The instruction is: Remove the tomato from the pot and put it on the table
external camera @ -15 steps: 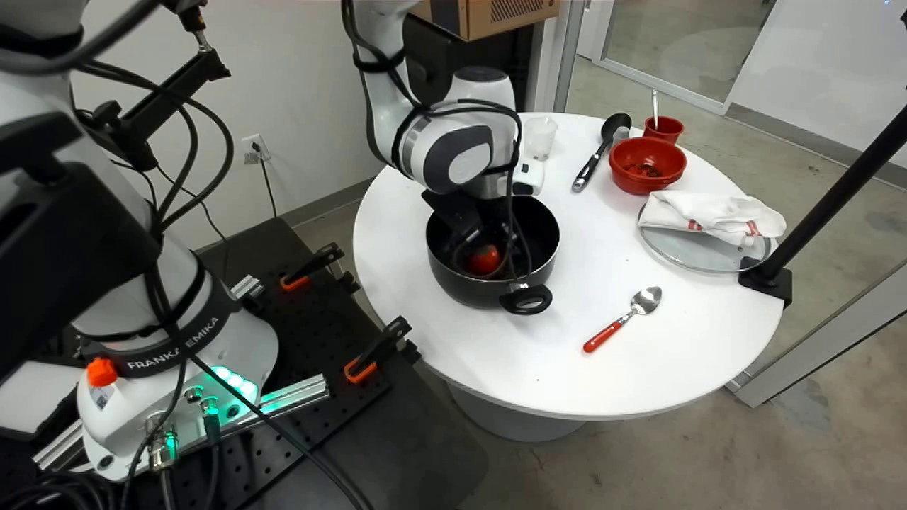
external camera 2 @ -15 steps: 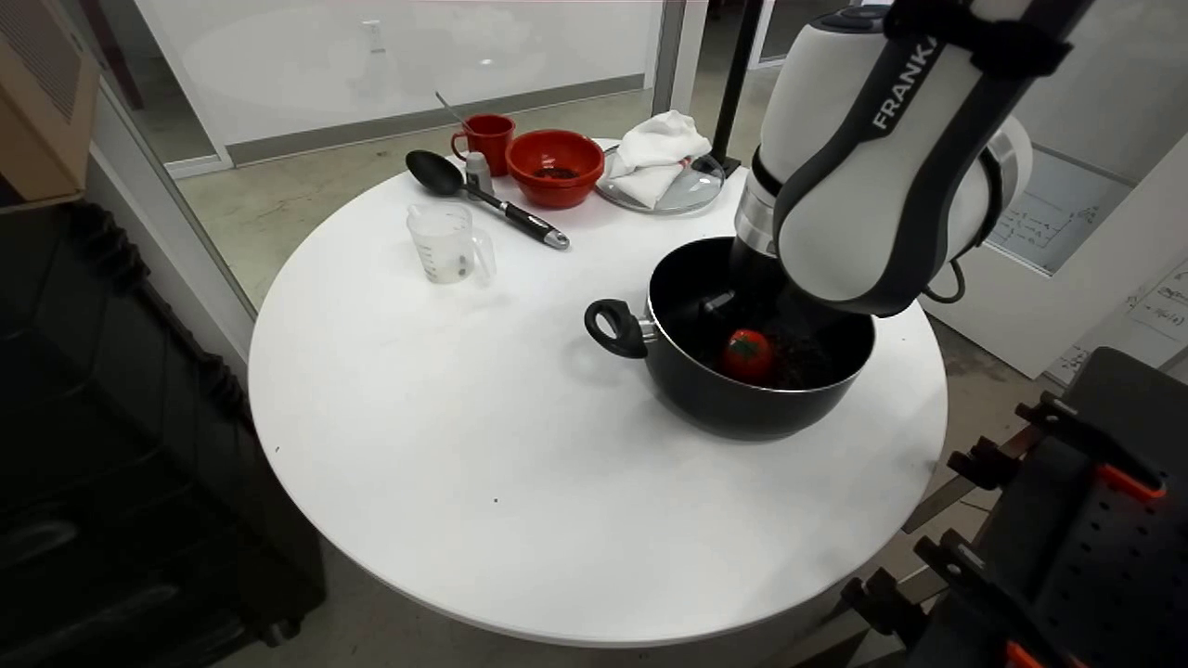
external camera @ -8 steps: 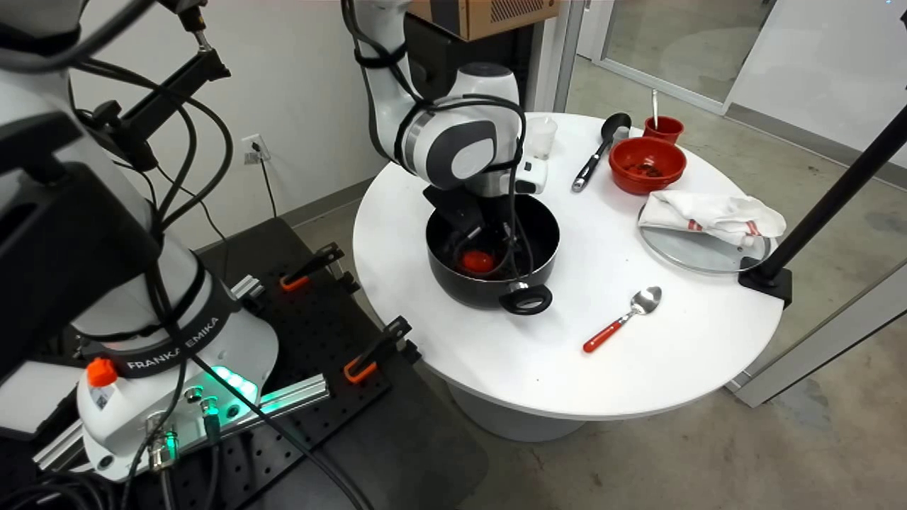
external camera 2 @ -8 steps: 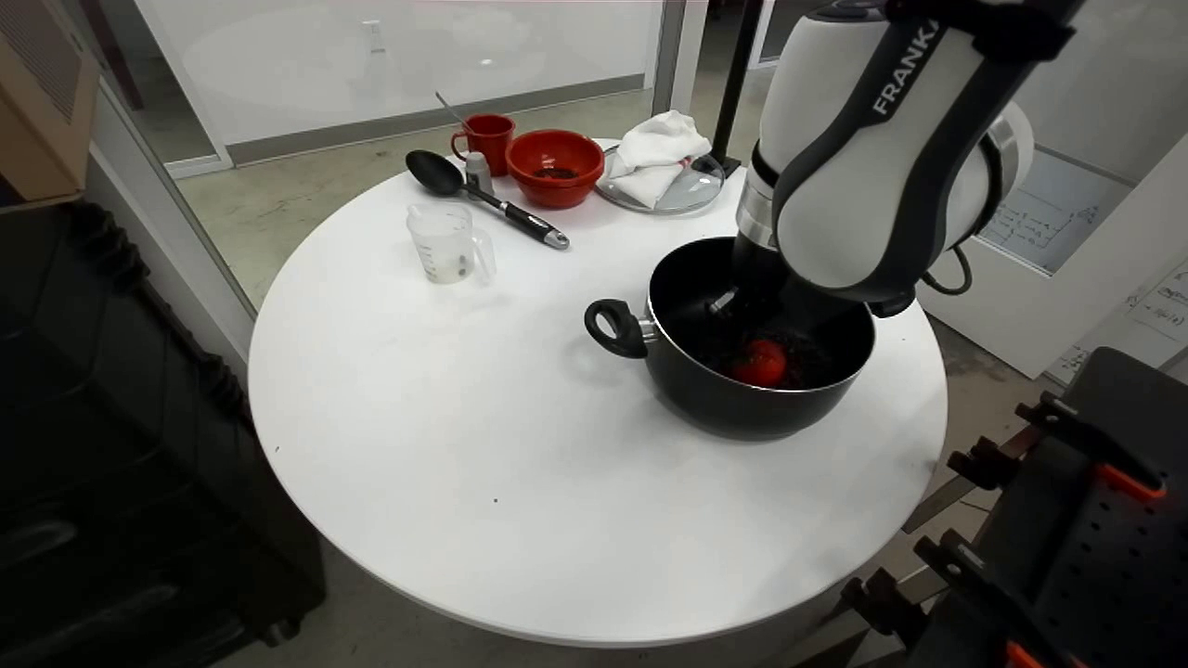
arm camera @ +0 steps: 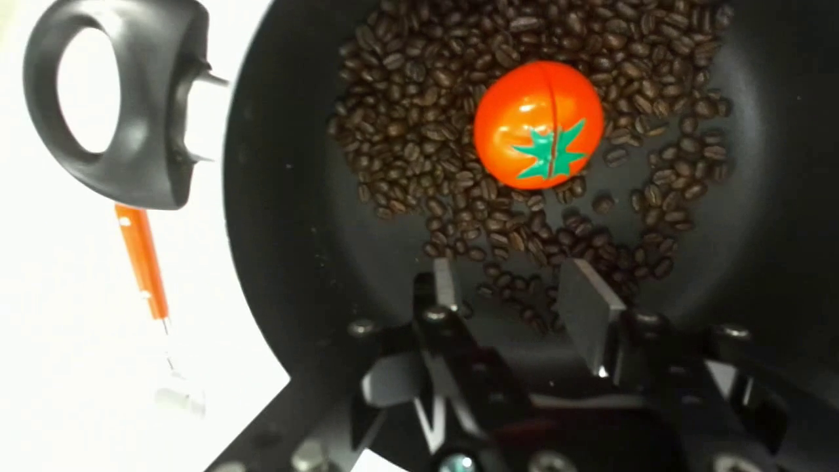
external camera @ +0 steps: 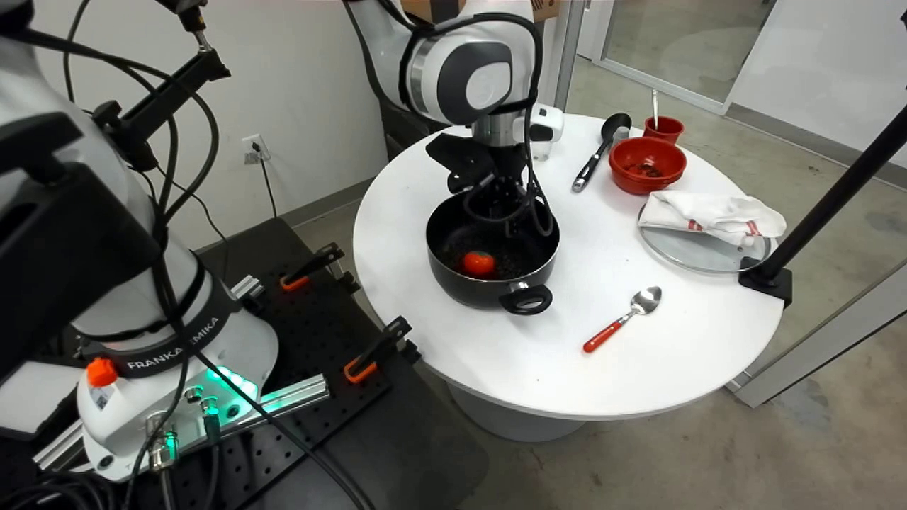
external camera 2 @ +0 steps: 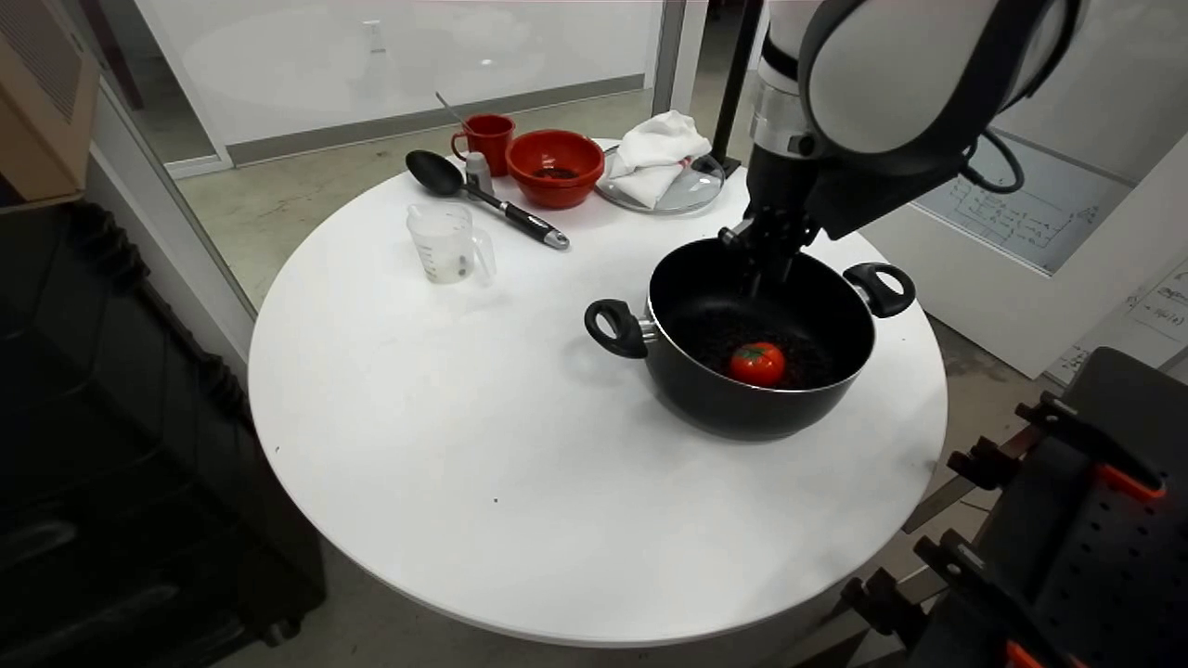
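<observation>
In an exterior view the white arm (external camera: pixel 475 85) reaches in from the left, its wrist turned down so that the gripper (arm camera: pixel 518 295) hangs over the far half of the pot (external camera 2: pixel 756 413). Seen from the wrist, the fingers (arm camera: pixel 588 311) are spread, with a plain gap between them; whether their tips dip below the far rim is hard to judge, black against black. The tomato (external camera 2: pixel 758 364) lies in the pot, toward the near wall in both exterior views, on coffee beans (arm camera: pixel 419 118) and apart from the fingers. The pot's wall stands between it and the white table (external camera 2: pixel 418 464). In an exterior view, beyond the pot and to its left, are a measuring cup (external camera 2: pixel 444 250), a black spoon (external camera 2: pixel 499 206), a small shaker (external camera 2: pixel 477 173), a red mug (external camera 2: pixel 492 153) and a red bowl (external camera 2: pixel 555 193); a white cloth (external camera 2: pixel 659 153) lies on a glass lid (external camera 2: pixel 696 190) at the far edge. A red-handled spoon (external camera: pixel 623 319) lies to the pot's near right in an exterior view.
</observation>
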You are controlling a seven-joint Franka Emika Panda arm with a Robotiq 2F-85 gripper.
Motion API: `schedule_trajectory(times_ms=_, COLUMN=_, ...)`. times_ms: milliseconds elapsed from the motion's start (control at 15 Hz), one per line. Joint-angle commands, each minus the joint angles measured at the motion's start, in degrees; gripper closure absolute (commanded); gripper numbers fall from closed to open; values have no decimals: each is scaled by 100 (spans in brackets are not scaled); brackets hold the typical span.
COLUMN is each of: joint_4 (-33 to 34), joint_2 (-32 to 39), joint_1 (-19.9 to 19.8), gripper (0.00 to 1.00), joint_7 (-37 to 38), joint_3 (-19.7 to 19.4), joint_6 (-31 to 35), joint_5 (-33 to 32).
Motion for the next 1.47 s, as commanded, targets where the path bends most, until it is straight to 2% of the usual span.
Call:
schedule_trajectory(times_ms=0, joint_4=-220, joint_2=-283, joint_1=170, gripper=23, joint_7=449, joint_3=-357, joint_6=-527, joint_5=-865)
schedule_trajectory(times_ms=200, joint_4=-346, joint_2=-146, joint_1=59, gripper=1, joint_7=680, joint_3=-421, joint_6=-736, joint_5=-1459)
schedule_trajectory(times_ms=267, joint_4=-440, joint_2=-97, joint_1=28, gripper=0, joint_7=713, joint_3=-440, joint_6=-698, joint_5=-1633)
schedule_trajectory(times_ms=533, joint_4=-874, joint_2=-127, joint_1=19, gripper=0, joint_7=804, joint_3=-490, joint_6=-512, joint_5=-2177)
schedule_trajectory(times_ms=800, joint_4=-1124, joint_2=-237, joint_1=46, gripper=0, joint_7=835, joint_3=-451, joint_6=-421, joint_5=-2393)
schedule_trajectory(times_ms=1400, joint_4=-1295, joint_2=-988, joint_1=-182, gripper=0, joint_7=649, joint_3=182, joint_6=-495, joint_5=-2012)
